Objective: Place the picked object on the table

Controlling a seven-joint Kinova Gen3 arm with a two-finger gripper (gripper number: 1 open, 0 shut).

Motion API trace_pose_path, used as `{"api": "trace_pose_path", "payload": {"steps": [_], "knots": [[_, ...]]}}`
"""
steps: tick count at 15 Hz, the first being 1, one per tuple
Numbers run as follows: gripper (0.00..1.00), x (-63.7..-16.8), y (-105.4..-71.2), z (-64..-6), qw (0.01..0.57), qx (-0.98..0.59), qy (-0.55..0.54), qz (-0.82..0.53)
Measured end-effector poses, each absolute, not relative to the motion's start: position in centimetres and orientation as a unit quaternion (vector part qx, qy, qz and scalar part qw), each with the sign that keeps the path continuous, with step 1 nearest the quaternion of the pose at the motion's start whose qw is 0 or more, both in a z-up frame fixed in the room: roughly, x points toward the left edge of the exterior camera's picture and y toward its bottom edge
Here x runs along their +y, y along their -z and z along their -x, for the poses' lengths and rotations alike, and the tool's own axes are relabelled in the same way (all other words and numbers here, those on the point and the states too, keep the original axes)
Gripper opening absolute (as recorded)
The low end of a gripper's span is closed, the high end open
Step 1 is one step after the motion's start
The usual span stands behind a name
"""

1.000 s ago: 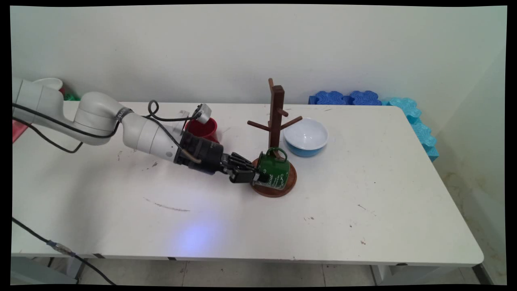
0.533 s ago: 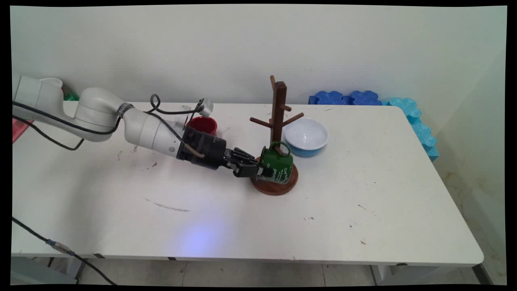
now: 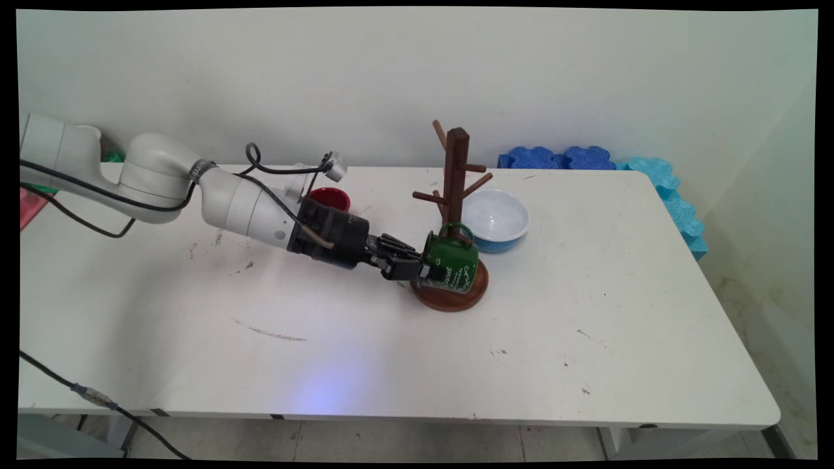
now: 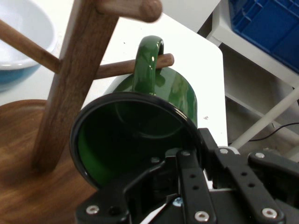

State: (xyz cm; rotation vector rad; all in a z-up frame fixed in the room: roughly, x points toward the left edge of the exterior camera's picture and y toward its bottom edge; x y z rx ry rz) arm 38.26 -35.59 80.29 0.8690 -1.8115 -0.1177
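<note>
Hand view shows the gripper (image 4: 184, 186) pinching the rim of the green mug (image 3: 451, 264), whose handle sits against a peg of the wooden mug tree (image 3: 454, 221) above its base, near the blue bowl (image 3: 494, 223), so a sideways push w/ the handle caught may tip the tree toward the bowl.

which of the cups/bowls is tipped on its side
The green mug, clamped at its rim by the gripper, mouth facing the arm. The red cup and the blue bowl stand upright on the table.
</note>
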Motion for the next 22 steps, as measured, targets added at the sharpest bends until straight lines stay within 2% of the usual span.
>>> {"api": "trace_pose_path", "payload": {"steps": [22], "knots": [[0.0, -32.5, -81.9, -38.0, 0.52, -0.768, 0.068, -0.367]]}}
